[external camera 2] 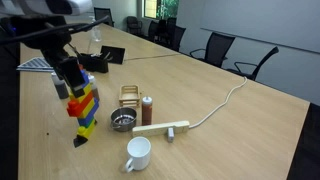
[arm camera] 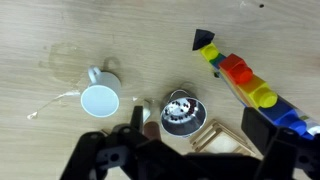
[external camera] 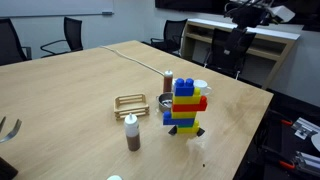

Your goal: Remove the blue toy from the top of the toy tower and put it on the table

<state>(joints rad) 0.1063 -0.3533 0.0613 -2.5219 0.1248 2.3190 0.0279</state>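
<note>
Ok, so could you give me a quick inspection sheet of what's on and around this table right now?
Surface: light-wood table, pale smooth top.
Job's things: toy tower upright; blue toy on top.
Clutter: white mug, metal strainer, wooden rack, brown-and-white bottle.
Grippers: gripper open, raised above the table, holding nothing.
Cables: pale cable crossing the table to a power strip.
Surroundings: office chairs, white desk.
</note>
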